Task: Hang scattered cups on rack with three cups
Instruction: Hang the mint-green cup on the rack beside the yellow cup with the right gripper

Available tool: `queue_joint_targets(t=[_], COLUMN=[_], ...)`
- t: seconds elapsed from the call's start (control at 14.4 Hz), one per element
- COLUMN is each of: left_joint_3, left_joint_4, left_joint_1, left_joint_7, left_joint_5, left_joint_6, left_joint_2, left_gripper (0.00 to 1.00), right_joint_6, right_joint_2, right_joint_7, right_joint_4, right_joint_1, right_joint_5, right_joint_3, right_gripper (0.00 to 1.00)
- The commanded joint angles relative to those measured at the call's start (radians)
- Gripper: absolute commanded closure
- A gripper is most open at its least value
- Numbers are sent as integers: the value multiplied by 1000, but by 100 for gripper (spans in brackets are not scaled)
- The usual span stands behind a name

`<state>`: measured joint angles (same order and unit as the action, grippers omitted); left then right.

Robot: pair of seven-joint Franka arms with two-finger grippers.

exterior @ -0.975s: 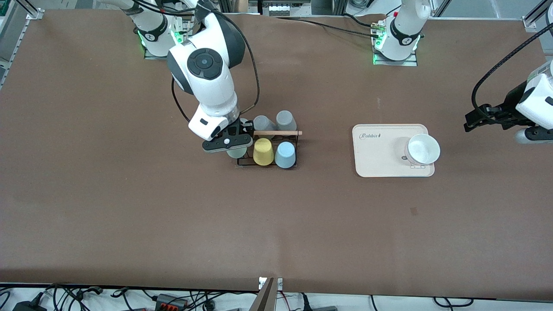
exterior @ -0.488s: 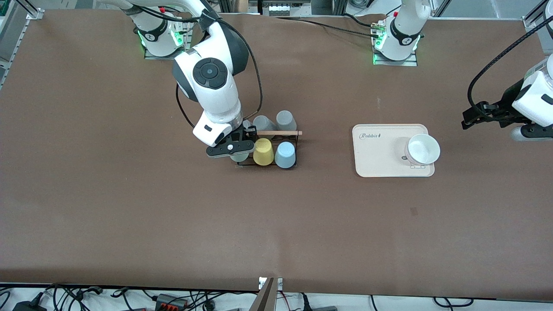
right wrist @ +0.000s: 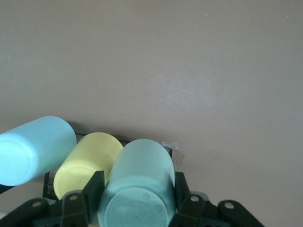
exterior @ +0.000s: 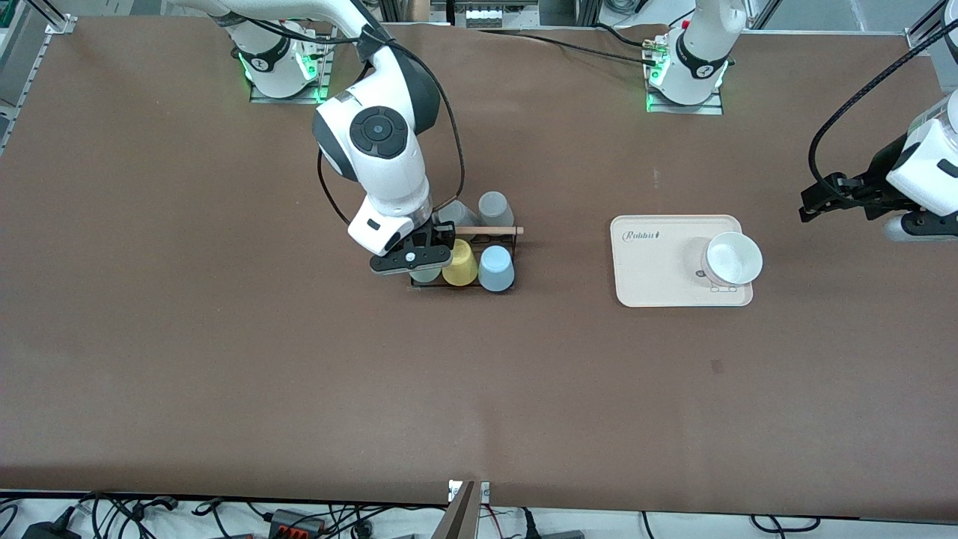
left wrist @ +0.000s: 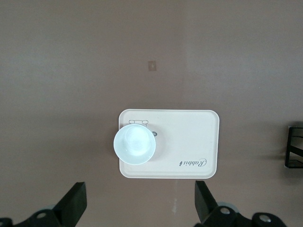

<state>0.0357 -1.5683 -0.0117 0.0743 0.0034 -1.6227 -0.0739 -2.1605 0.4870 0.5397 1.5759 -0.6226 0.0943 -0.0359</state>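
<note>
The right gripper (exterior: 425,263) clamps the mint-green cup (right wrist: 137,189) over the rack (exterior: 503,238); the left gripper (left wrist: 139,208) (fingers apart) waits above the "Rabbit" tray (exterior: 658,281).

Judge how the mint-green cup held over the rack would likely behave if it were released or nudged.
The mint-green cup looks smooth and tapered, so it may slip in the right end effector. It seems small and thin, probably light. Its round body would likely roll in a curve if dropped beside the rack.
</note>
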Motion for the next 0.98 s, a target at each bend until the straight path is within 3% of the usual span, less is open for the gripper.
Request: queue_joint_targets(t=[0.0, 0.91], left_joint_3=[6, 10], left_joint_4=[-36, -50], left_joint_1=[-5, -1], left_joint_7=[-19, -21], left_joint_5=[1, 7], left_joint_6=[-5, 14], left_joint_2=[25, 23], left_gripper=[0, 0], right_joint_6=[7, 5], right_joint_2=[13, 54], right_joint_7=[20, 20], right_joint_4=[-20, -11], right_joint_1=[-6, -5], right_joint_5=[15, 59], right_joint_3=[1, 7], right_gripper=[94, 92])
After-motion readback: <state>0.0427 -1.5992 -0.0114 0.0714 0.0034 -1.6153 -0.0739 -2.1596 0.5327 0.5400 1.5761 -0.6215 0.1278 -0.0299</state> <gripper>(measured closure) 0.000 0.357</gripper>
